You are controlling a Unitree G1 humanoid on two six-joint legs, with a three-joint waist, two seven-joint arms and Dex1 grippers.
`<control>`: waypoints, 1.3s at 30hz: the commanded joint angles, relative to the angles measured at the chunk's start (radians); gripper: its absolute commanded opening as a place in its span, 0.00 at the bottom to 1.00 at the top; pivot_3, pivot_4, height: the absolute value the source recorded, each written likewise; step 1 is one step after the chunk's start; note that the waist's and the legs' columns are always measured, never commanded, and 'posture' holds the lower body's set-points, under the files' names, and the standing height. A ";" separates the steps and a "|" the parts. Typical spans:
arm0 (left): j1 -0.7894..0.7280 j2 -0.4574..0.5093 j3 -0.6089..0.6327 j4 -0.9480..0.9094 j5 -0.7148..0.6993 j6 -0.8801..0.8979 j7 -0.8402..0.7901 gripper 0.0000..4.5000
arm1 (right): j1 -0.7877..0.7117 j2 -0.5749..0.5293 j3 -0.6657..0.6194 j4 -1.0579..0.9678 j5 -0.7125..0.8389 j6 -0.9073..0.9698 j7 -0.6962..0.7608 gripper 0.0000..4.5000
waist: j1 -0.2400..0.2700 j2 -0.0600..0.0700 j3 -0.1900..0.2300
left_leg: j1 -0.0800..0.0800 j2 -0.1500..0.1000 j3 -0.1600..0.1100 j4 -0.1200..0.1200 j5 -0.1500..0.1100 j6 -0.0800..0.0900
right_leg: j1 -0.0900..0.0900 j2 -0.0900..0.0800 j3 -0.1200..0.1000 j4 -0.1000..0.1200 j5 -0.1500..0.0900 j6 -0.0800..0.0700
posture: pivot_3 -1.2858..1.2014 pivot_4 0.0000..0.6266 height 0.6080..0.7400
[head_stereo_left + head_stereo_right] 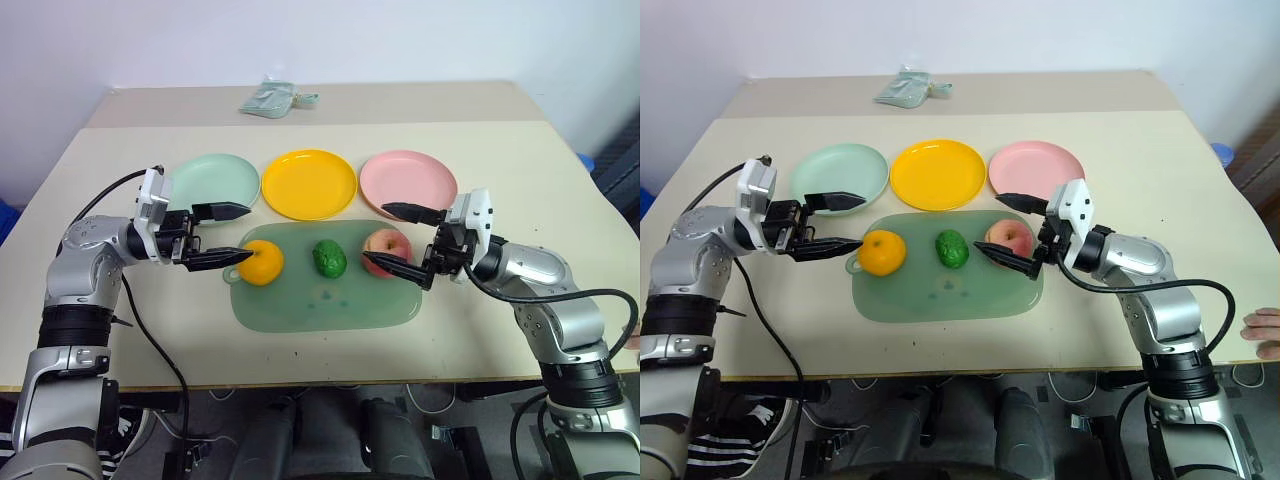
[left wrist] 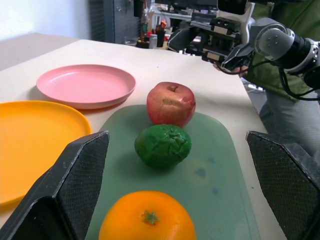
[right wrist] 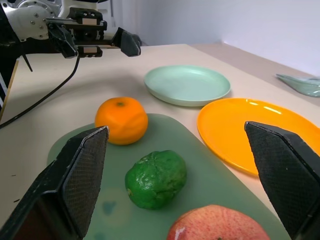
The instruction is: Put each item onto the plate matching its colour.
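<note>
Both arms level, left gripper [image 1: 225,236] wide beside orange [image 1: 261,263]; right gripper [image 1: 399,240] wide beside apple [image 1: 386,245].

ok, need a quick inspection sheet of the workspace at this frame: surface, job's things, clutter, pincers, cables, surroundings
Surface: beige table, with a green mat near its front edge.
Job's things: orange, green fruit and apple in a row on the mat; mint plate, yellow plate and pink plate in a row behind it, none holding anything.
Clutter: pale green packet at the far edge.
Pincers: left pincer open beside the orange; right pincer open beside the apple; neither holds anything.
Cables: black cable trailing from the left arm; another along the right arm.
Surroundings: white wall behind; a person's hand at the table's right edge.
</note>
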 commanded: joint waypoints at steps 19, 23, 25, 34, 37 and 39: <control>0.050 0.025 -0.003 0.003 0.078 -0.086 0.088 1.00 | -0.027 -0.046 -0.030 -0.054 0.102 0.015 0.138 0.99 | 0.001 0.000 0.000 | 0.000 0.000 0.000 0.000 0.000 0.000 | 0.000 0.000 0.000 0.000 0.000 0.000 | 0.52 0.24 1.00; 0.048 -0.021 -0.034 0.023 0.126 -0.138 0.132 1.00 | -0.025 -0.052 -0.028 -0.072 0.103 0.036 0.130 0.99 | 0.001 0.000 0.000 | 0.000 0.000 0.000 0.000 0.000 0.000 | 0.000 0.000 0.000 0.000 0.000 0.000 | 0.52 0.24 1.00; 0.053 -0.036 -0.048 0.027 0.140 -0.141 0.138 1.00 | -0.019 -0.056 -0.029 -0.078 0.099 0.040 0.127 0.99 | 0.002 0.000 0.000 | 0.000 0.000 0.000 0.000 0.000 0.000 | 0.000 0.000 0.000 0.000 0.000 0.000 | 0.52 0.24 1.00; 0.057 -0.075 -0.106 0.085 0.220 -0.236 0.150 1.00 | 0.010 -0.098 -0.035 -0.129 0.112 0.068 0.138 0.99 | 0.002 0.000 0.000 | 0.000 0.000 0.000 0.000 0.000 0.000 | 0.000 0.000 0.000 0.000 0.000 0.000 | 0.52 0.24 1.00; 0.043 -0.083 -0.121 0.129 0.264 -0.284 0.178 1.00 | 0.012 -0.097 -0.033 -0.138 0.109 0.067 0.132 0.99 | 0.001 0.000 0.000 | 0.000 0.000 0.000 0.000 0.000 0.000 | 0.000 0.000 0.000 0.000 0.000 0.000 | 0.52 0.24 1.00; 0.034 -0.086 -0.129 0.150 0.285 -0.302 0.193 1.00 | 0.012 -0.094 -0.032 -0.142 0.109 0.069 0.126 0.99 | 0.002 0.000 0.000 | 0.000 0.000 0.000 0.000 0.000 0.000 | 0.000 0.000 0.000 0.000 0.000 0.000 | 0.52 0.24 1.00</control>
